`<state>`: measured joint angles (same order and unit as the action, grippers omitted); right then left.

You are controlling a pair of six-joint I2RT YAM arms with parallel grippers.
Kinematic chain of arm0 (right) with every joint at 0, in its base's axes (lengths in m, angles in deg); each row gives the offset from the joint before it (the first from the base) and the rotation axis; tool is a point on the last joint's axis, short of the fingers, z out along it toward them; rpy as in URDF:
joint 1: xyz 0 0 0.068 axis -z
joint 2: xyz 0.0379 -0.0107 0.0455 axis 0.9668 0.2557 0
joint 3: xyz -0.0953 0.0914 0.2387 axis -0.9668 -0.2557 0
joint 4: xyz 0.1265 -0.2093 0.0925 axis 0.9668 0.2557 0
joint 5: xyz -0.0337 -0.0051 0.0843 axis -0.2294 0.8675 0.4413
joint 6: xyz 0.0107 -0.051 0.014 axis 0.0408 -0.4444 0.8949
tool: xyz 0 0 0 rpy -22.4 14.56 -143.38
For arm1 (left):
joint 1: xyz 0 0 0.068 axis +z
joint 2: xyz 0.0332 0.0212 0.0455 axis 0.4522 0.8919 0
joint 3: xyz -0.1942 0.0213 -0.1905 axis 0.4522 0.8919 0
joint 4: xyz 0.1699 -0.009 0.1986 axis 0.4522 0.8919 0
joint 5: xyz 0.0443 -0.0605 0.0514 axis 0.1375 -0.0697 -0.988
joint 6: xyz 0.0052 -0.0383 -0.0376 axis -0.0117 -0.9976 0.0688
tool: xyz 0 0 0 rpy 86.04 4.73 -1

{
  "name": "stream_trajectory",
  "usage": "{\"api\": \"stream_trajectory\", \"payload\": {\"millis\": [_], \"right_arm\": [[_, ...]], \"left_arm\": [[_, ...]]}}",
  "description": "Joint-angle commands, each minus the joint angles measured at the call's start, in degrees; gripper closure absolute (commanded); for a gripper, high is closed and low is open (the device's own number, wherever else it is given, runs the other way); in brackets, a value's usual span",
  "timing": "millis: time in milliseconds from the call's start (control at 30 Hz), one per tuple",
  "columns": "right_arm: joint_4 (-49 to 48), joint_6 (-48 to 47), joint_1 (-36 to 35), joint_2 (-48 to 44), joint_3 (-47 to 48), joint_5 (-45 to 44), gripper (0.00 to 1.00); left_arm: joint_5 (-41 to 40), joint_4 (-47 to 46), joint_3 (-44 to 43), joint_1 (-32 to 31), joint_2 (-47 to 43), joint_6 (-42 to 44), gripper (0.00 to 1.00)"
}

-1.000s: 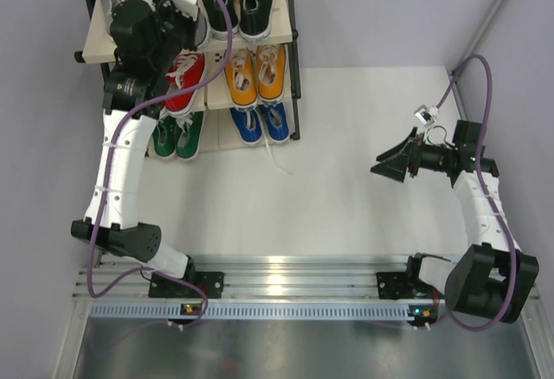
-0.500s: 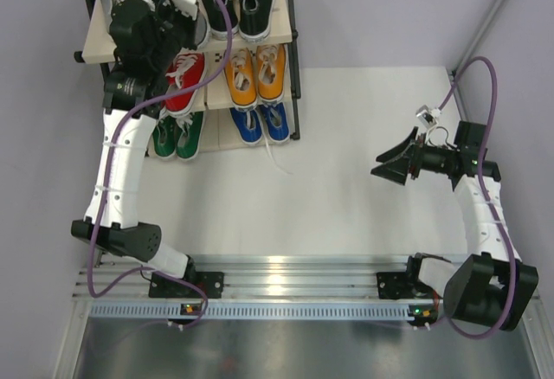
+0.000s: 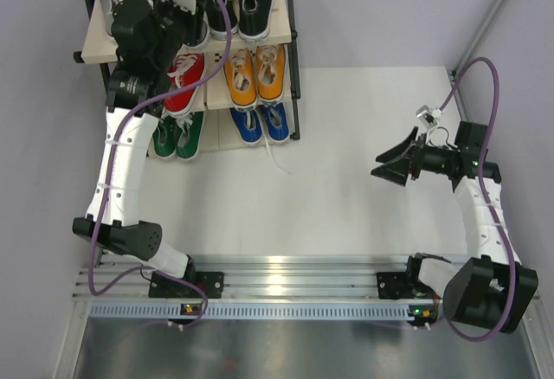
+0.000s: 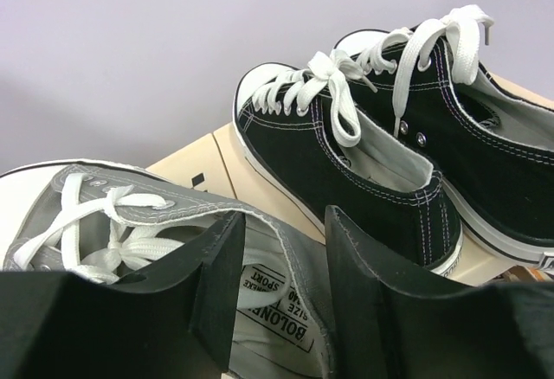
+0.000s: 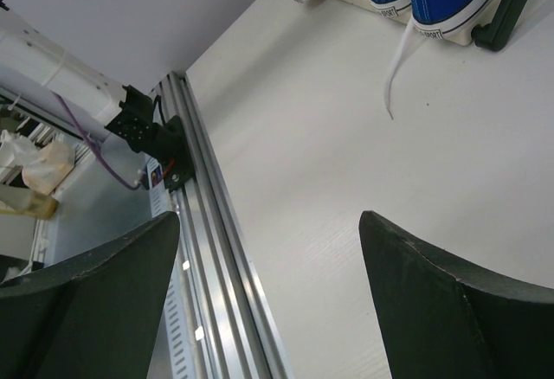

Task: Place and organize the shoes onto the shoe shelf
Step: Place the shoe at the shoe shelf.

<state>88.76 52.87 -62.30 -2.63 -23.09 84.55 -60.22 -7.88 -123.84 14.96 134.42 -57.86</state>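
Lilac walls [image 3: 389, 7] are backing the shelf [image 3: 91, 48] at eleven o'clock, where the left hand [image 4: 284, 219], fingers spread, is seating a grey shoe [image 4: 112, 215] beside black shoes [image 4: 363, 163]; the right hand [image 5: 270, 219] is hanging unclenched at three o'clock.

Far left, tight quarters: left gripper [image 4: 284, 223] astride the grey shoe's [image 4: 104, 215] collar, black pair [image 4: 372, 171] just right, wall [image 4: 130, 50] close behind. Right of the shelf [image 3: 93, 46], bare table [image 3: 363, 111] wide open out to the right gripper [image 3: 389, 159]; only a loose lace [image 3: 279, 158] trailing near the shelf foot.

Shoes [image 3: 241, 74] paired on three-tier shelf [image 3: 95, 47]
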Motion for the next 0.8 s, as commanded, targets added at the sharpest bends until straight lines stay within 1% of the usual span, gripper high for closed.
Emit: {"api": "stream_trajectory", "payload": {"millis": [0, 100, 133, 333, 467, 533, 667, 767], "right_arm": [[-0.43, -1.83, 0.65, -1.55, 0.45, 2.24, 0.15], [-0.43, -1.83, 0.65, -1.46, 0.45, 2.15, 0.15], [-0.43, -1.83, 0.65, -1.55, 0.45, 2.15, 0.15], [-0.34, -1.92, 0.65, -1.64, 0.45, 2.41, 0.15], [-0.34, -1.92, 0.65, -1.73, 0.45, 2.33, 0.15], [-0.26, -2.01, 0.65, -1.72, 0.54, 2.41, 0.15], [-0.17, -2.01, 0.65, -1.9, 0.62, 2.41, 0.15], [0.01, -2.09, 0.65, -1.99, 0.62, 2.41, 0.15]], "left_arm": [[-2.14, -3.13, -2.29, 0.23, -0.88, -2.29, 0.5], [-2.67, -2.95, -3.08, 0.23, -1.15, -3.44, 0.46], [-4.76, -2.69, -3.17, 0.23, -1.15, -3.79, 0.45], [-5.4, -1.64, -4.57, 0.23, -1.5, -7.57, 0.38], [-6.19, -1.2, -6.33, 0.23, -1.59, -10.73, 0.37], [-5.14, -0.06, -7.65, 0.23, -1.15, -11.7, 0.36], [-5.22, 1.7, -6.87, 0.23, -1.15, -12.85, 0.36], [-5.92, 3.02, -5.47, 0.23, -0.53, -13.37, 0.39]]}}
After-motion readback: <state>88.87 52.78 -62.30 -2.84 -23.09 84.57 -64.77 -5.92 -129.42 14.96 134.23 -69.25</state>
